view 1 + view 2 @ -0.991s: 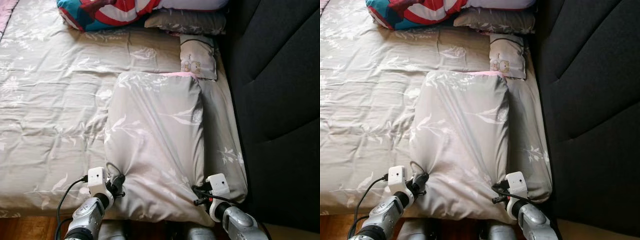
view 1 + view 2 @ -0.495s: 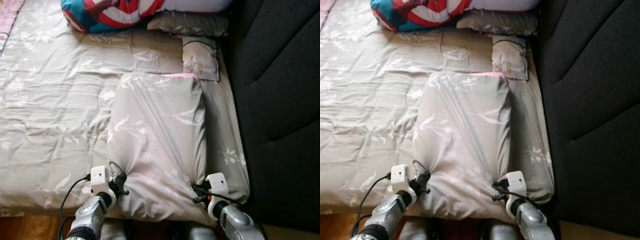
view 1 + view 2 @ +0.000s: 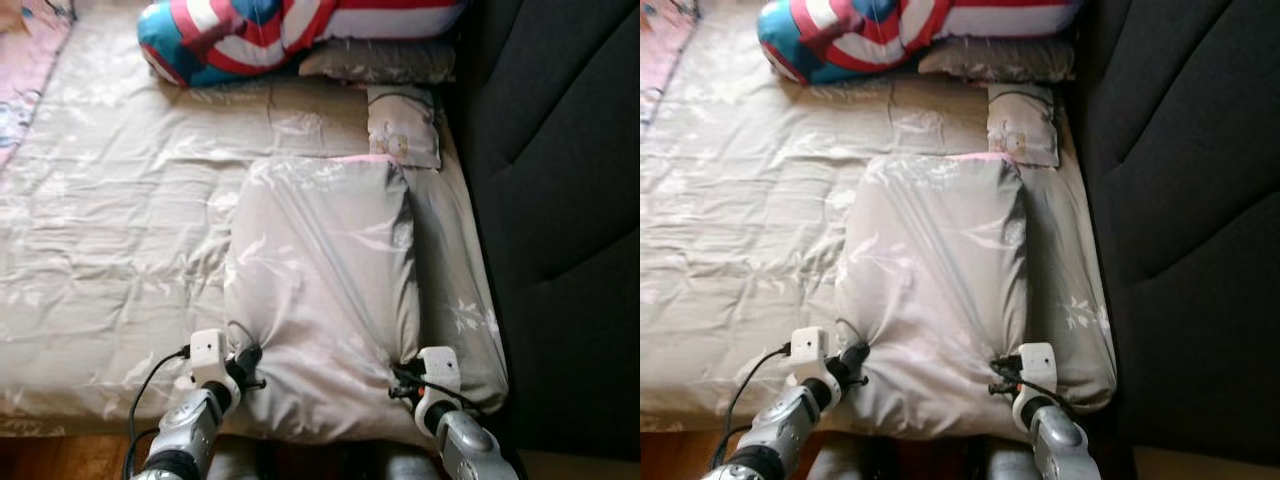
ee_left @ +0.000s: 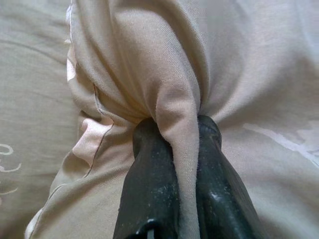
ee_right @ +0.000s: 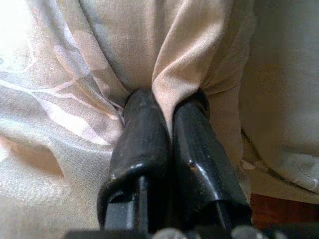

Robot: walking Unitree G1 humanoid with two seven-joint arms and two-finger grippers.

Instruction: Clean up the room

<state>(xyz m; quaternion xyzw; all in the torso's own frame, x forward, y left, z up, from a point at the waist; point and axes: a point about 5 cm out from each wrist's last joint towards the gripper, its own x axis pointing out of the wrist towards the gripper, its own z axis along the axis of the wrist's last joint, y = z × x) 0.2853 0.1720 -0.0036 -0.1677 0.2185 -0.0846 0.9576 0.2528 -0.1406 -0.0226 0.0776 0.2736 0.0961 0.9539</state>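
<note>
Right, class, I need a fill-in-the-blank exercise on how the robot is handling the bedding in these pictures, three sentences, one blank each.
1. The left gripper and the right gripper each pinch a fold of the grey ____.
2. The grey pillow lies beside the dark ____ on the robot's right.
3. Beyond the grey pillow, at the far end of the bed, lies a red, white and blue ____.

Missing words: pillow; headboard; pillow
</note>
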